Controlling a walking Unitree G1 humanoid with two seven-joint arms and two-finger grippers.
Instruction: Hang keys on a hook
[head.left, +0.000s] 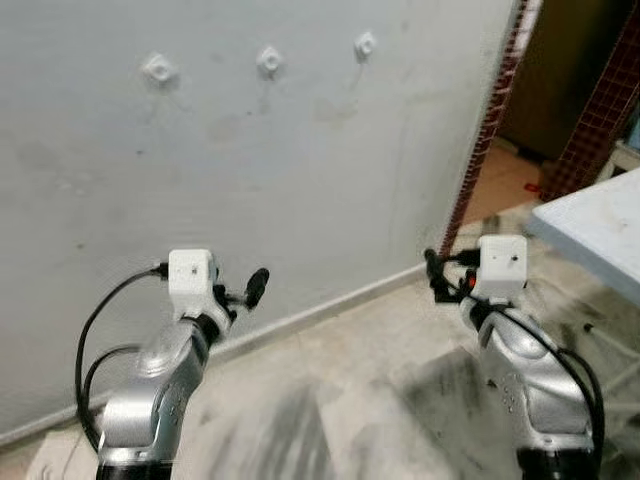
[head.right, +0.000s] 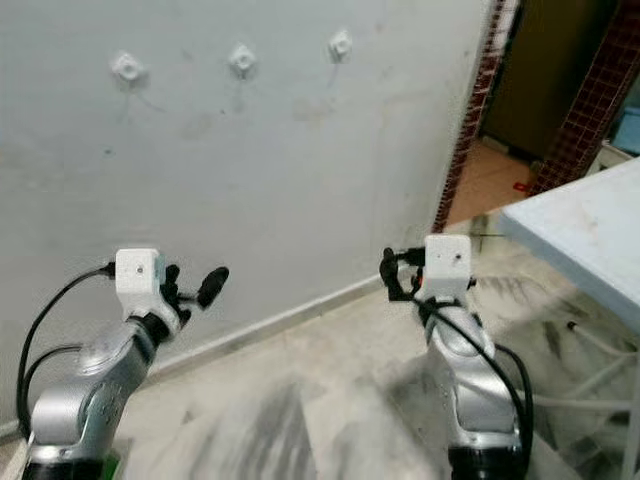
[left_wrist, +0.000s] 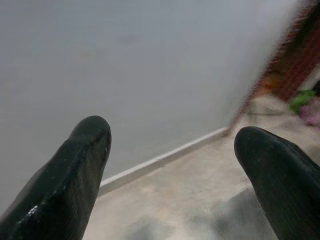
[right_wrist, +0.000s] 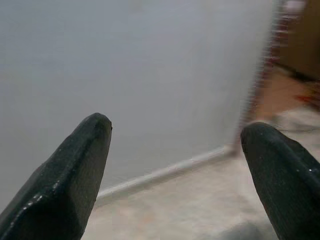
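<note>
Three small white hooks are fixed in a row high on the grey wall: the left hook (head.left: 160, 69), the middle hook (head.left: 270, 60) and the right hook (head.left: 366, 44). Nothing hangs on any of them. My left gripper (head.left: 245, 290) is raised low in front of the wall, well below the hooks. It is open, and its wrist view shows both fingers (left_wrist: 75, 170) spread with nothing between them. My right gripper (head.left: 437, 275) is held up near the wall's right end. It is open and empty too, fingers (right_wrist: 75, 170) wide apart. I see no keys.
A pale table (head.left: 600, 230) juts in at the right, close to my right arm. Right of the wall, a doorway (head.left: 540, 90) edged with dark red tiles opens into another room. A white skirting board (head.left: 330, 310) runs along the wall above the marbled floor.
</note>
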